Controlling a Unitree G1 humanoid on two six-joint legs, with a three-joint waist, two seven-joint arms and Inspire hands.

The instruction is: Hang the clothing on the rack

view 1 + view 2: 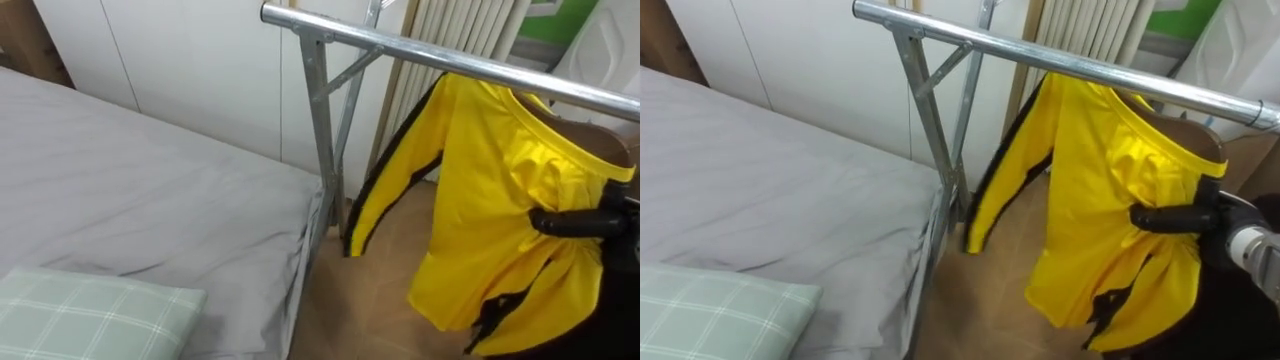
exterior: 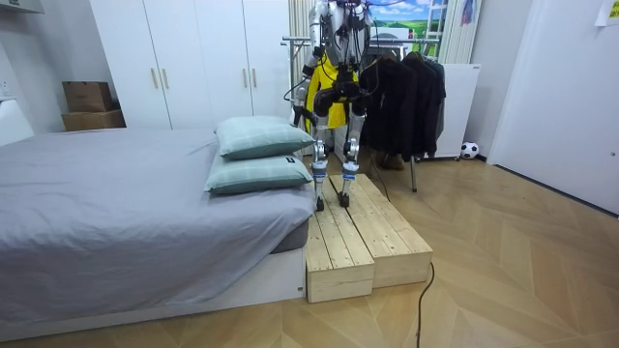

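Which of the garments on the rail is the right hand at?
The yellow jacket with black stripes, at the rail end beside the bed; the right hand shows across its front. The other clothes are dark and hang further along.

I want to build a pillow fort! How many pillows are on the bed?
2. They are stacked at the edge of the bed: the upper pillow on the lower pillow. The bed runs past the room view's left, so more may be hidden.

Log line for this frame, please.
task: hang clothes | yellow jacket: hanging under rail | right robot hand: closed, touching jacket | robot: on wooden platform beside bed
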